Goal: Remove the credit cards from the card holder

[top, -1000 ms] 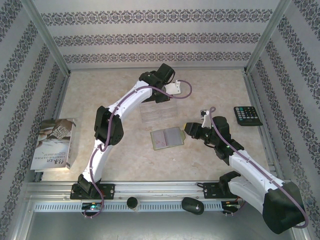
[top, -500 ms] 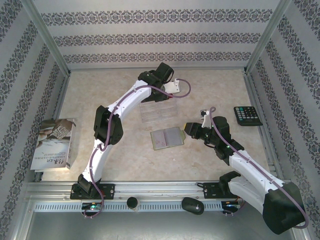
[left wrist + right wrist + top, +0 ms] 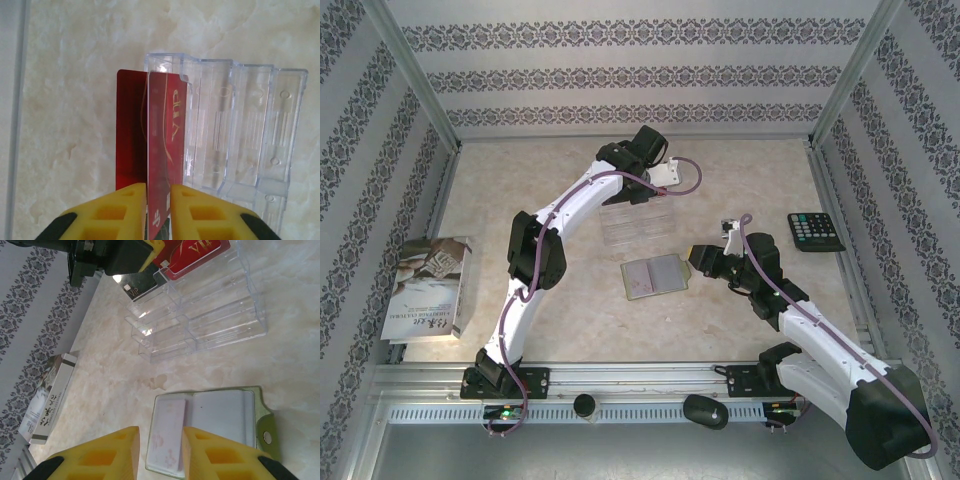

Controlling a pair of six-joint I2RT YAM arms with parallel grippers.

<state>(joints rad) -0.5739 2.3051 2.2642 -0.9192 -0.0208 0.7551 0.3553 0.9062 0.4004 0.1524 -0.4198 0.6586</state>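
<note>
Marbled beige bench [image 3: 520, 180] bears the olive-green folding card holder [image 3: 655, 276] lying open, grey inside up, near the right tool [image 3: 160, 435] with fingers apart and empty, while the left tool [image 3: 158, 190] straddles a red gold-lettered plastic card [image 3: 167, 130] in a clear plastic rack [image 3: 240, 130], though whether it is clamped on it I cannot tell.

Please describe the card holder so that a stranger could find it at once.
On the beige table, look on the near side of the clear plastic rack. The card holder lies open there: flat, pale grey inside, olive-green rim, unlike the see-through rack.
</note>
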